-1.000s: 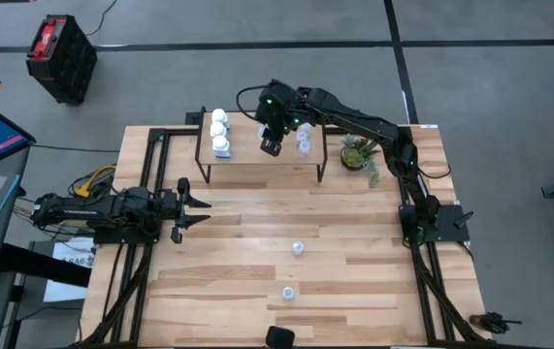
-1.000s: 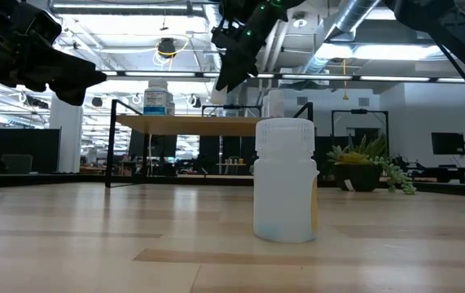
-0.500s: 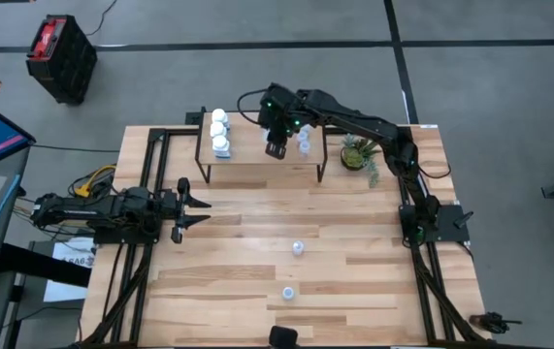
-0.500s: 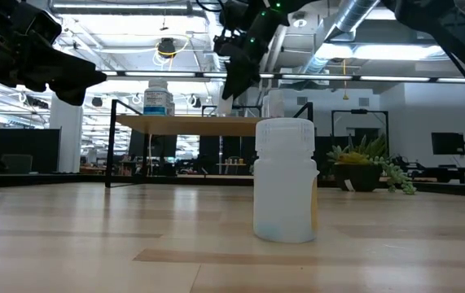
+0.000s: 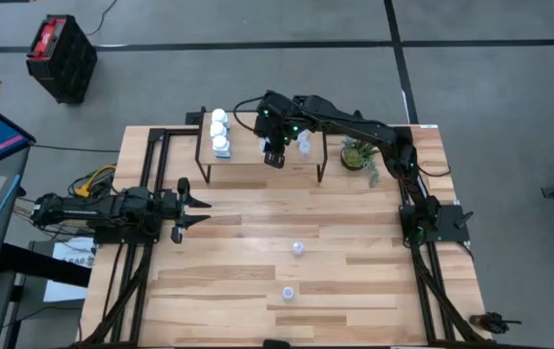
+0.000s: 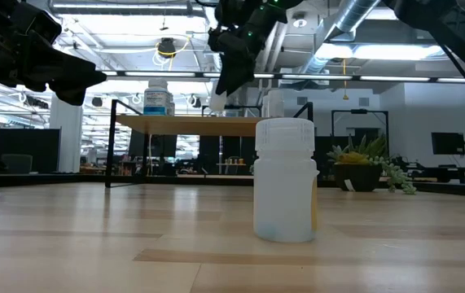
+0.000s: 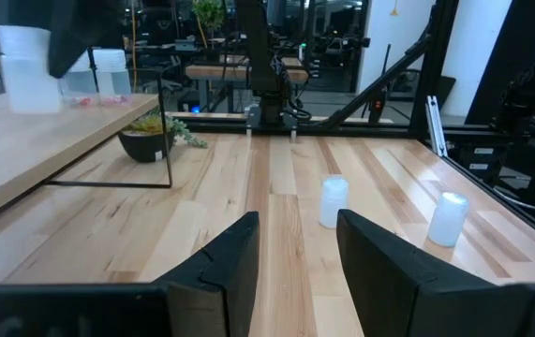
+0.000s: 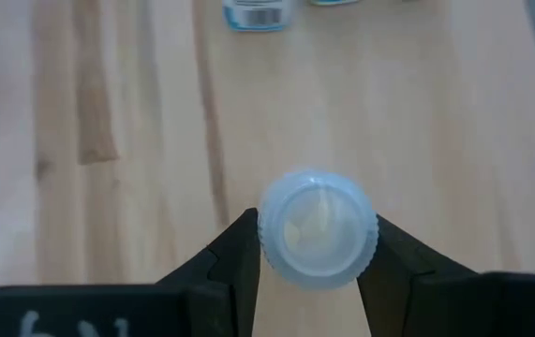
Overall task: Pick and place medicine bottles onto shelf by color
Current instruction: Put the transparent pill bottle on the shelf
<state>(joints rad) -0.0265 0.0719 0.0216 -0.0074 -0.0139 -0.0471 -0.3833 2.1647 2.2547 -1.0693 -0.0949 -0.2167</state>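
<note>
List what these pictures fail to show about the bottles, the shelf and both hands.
- Translucent bottle in the right hand: the right wrist view shows only its cap from above; in the high view the arm covers it.
- Gap between that bottle and the shelf: not readable in any view.
- Bottles beside the right arm on the shelf: too small to count in the high view.
- Left hand: open, holding nothing.

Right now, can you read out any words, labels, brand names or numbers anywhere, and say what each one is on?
None can be read.
Blue-and-white label on the chunky white bottle on the light-wood shelf: too blurred.
Label on a bottle beyond the right gripper: too blurred.
</note>
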